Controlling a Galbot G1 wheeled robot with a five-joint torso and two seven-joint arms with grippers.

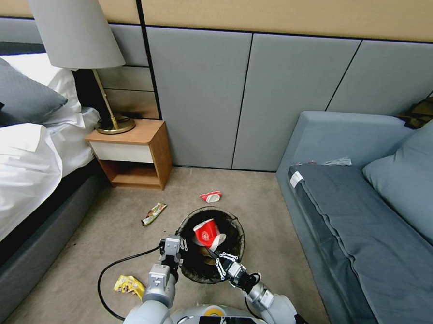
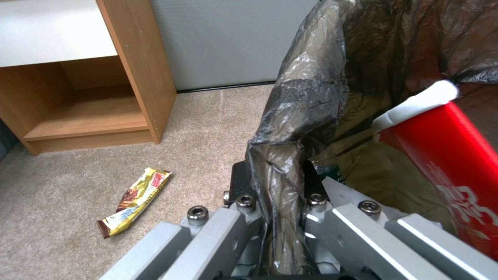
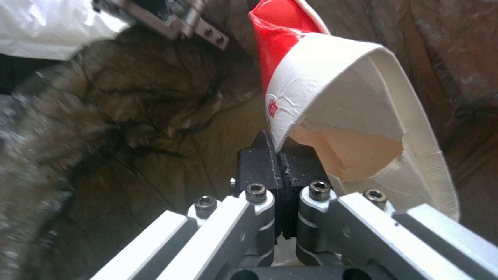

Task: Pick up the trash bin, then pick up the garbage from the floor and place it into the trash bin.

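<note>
The round black-lined plastic trash bin [image 1: 211, 244] is held above the beige carpet floor [image 1: 266, 222] between the white-sheeted bed [image 1: 17, 171] on the left and grey fabric sofa [image 1: 368, 228] on the right. Behind it lies a crumpled red-and-white wrapper [image 1: 211, 196]; the wooden nightstand [image 1: 132, 153] stands beside the bed.

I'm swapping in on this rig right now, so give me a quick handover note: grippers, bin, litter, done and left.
Left gripper: shut on the trash bin rim and liner.
Right gripper: shut on the edge of a crushed red-and-white cup, held over the bin's mouth.
Done: bin picked up, cup brought to it, not yet released.
Left on the carpet: red-and-white wrapper, brown-gold packet, yellow packet.
</note>
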